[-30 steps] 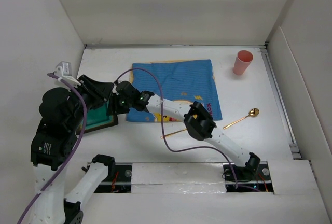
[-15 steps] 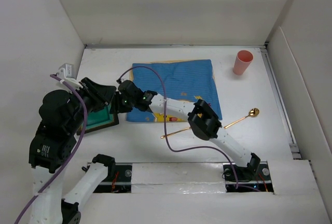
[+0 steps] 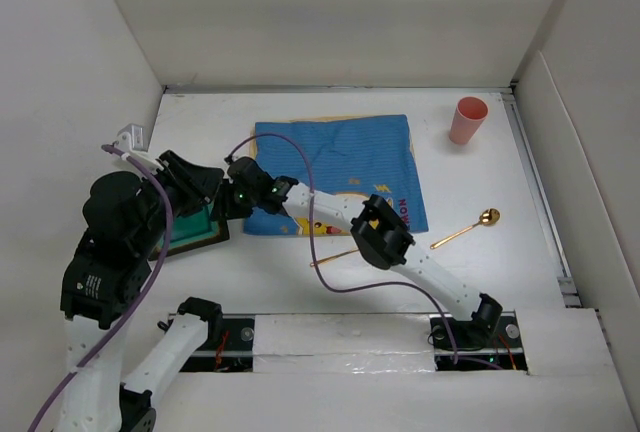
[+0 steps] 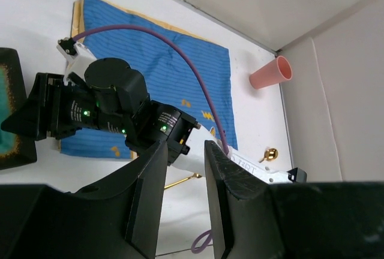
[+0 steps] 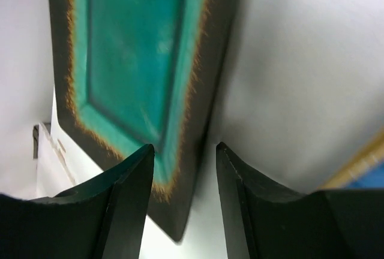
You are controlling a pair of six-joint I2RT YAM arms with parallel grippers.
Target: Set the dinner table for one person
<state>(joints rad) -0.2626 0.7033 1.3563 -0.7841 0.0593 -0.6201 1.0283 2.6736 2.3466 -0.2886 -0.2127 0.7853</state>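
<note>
A square teal plate [image 3: 188, 228] with a dark rim lies on the dinner table [image 3: 500, 272] at the left, beside the blue placemat [image 3: 340, 167]. My right gripper [image 3: 218, 202] reaches across to the plate's right edge. In the right wrist view it [image 5: 183, 148] is open and straddles the plate [image 5: 132, 61] rim, one finger over the teal, the other over the white surface. My left gripper [image 3: 205, 184] hovers high above the same spot. In the left wrist view it [image 4: 186, 148] is open and empty, looking down on the right wrist, with the plate [image 4: 18, 91] at the left edge.
A pink cup [image 3: 468, 119] stands at the back right. A gold spoon [image 3: 470, 227] lies right of the placemat, and a thin gold utensil handle [image 3: 335, 255] lies under the right arm. A purple cable [image 3: 320, 252] loops over the arm. White walls enclose the table.
The left arm has shifted slightly and the right arm's elbow has wobbled. The right gripper stays at the plate's edge, and the plate has not moved.
</note>
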